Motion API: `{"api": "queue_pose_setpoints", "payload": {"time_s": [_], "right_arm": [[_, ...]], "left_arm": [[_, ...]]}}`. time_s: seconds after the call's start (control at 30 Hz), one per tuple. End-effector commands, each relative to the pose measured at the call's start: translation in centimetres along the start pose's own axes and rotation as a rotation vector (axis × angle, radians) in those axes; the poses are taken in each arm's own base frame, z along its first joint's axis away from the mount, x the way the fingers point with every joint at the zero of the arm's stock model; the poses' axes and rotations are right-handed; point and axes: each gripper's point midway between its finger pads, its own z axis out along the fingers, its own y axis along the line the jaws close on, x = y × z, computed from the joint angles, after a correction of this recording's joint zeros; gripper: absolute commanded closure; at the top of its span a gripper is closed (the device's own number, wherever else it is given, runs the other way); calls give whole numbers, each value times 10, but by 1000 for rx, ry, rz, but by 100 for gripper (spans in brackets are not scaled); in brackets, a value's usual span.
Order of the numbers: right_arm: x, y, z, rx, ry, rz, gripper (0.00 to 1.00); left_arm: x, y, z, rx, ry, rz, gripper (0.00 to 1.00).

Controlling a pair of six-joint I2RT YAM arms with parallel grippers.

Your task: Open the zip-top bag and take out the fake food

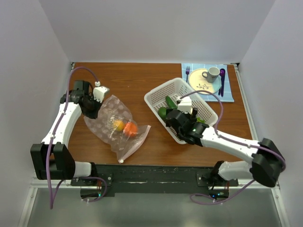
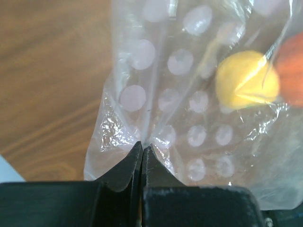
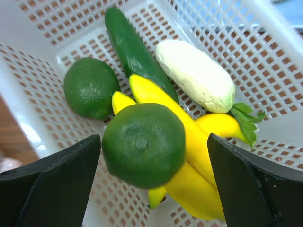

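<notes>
The clear zip-top bag [image 1: 105,124] lies on the wooden table at left, and it shows close in the left wrist view [image 2: 156,71]. It holds a yellow piece [image 1: 118,125] [image 2: 246,80] and an orange-red piece [image 1: 130,129] [image 2: 291,66]. My left gripper [image 1: 93,111] [image 2: 142,144] is shut on the bag's far edge. My right gripper [image 1: 172,116] [image 3: 154,138] is open over the white basket [image 1: 156,94] [image 3: 57,19]. A green lime [image 3: 142,144] sits between its fingers without touching them. A second lime [image 3: 89,87], bananas [image 3: 189,142], a cucumber [image 3: 132,47] and a white piece [image 3: 194,73] lie in the basket.
A cream plate [image 1: 201,81] with a grey mug [image 1: 211,73], a fork and a purple spoon [image 1: 221,80] sits on a blue cloth at the back right. White walls close the table on three sides.
</notes>
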Motion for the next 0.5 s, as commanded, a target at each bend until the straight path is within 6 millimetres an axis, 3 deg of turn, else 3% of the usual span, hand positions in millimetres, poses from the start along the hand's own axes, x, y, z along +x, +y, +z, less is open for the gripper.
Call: {"api": "queue_pose_setpoints", "payload": {"time_s": [0.0,0.13,0.27,0.37,0.47], "right_arm": [[-38,4,-32,-123,-105,121,1],[-26,30,-57,-257,-132,39,1],[-11,72,-107,-436,-209,-133,1],[11,94,-123,-520,-203,-211,1],[38,114,-126,-580,-181,-276,1]], "left_arm": [[20,-10,2,27,54,-15,100],[14,-12,-1,36,29,-15,100],[12,-11,-2,32,26,-23,100],[15,-9,2,22,36,-24,100],[21,-6,11,2,50,-30,100]]}}
